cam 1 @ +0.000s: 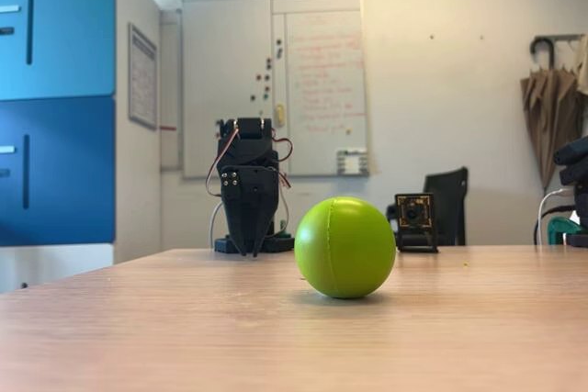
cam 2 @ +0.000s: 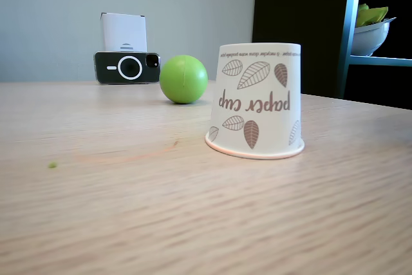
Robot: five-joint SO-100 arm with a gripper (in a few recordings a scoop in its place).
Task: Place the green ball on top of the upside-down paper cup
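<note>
The green ball (cam 1: 344, 247) rests on the wooden table (cam 1: 138, 337), near the camera in a fixed view. Well behind it and to its left, the black arm stands folded at the table's far edge. Its gripper (cam 1: 250, 251) points down, the fingers drawn together to a tip with nothing between them. In a fixed view the upside-down paper cup (cam 2: 255, 100), white with brown leaf prints, stands with its wide rim on the table. The green ball (cam 2: 183, 79) lies behind the cup and to its left, apart from it.
A small black camera on a stand (cam 1: 415, 222) sits at the table's far edge right of the ball. A phone (cam 2: 127, 67) stands propped against a white box (cam 2: 123, 31) behind the ball. A blue cabinet (cam 1: 55, 98) rises at the left.
</note>
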